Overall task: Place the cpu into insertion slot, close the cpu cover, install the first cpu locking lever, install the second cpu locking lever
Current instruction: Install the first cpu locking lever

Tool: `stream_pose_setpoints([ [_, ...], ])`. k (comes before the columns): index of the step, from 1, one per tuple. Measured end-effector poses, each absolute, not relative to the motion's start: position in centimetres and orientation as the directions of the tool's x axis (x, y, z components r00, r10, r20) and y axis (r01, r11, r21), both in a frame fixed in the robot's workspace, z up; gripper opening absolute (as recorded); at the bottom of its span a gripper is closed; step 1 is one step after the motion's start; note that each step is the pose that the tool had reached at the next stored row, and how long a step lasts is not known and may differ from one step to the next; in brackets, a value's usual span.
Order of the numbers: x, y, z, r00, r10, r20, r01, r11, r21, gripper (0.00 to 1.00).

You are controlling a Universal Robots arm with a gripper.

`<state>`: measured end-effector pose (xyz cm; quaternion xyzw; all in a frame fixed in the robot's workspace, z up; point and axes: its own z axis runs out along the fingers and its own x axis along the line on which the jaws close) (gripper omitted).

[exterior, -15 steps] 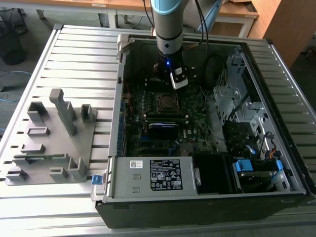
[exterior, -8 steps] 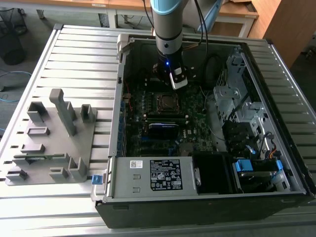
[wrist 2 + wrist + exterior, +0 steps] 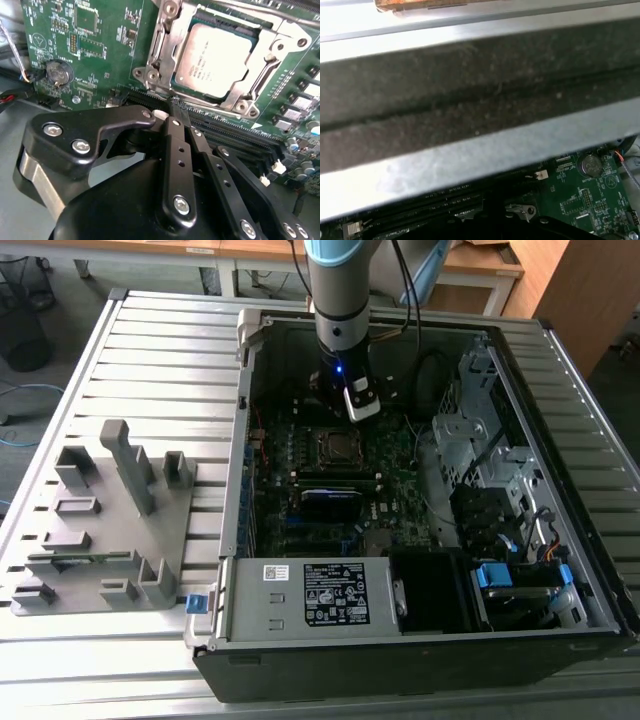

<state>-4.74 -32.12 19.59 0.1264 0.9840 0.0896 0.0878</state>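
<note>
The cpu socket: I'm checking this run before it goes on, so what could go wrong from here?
1. In the second wrist view the cpu cover lies over the cpu in the insertion slot; if the chip is not fully seated, pressing may damage it.
2. The gripper sits low beside the memory slots and could scrape them.
3. The coin cell battery and its wires lie close by.
</note>
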Motion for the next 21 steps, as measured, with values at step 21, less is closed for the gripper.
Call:
stream_pose_setpoints([
  [21, -4.40, -32.12, 19.38, -0.952, 0.264, -0.156, 0.232, 0.953, 0.194, 0.10],
])
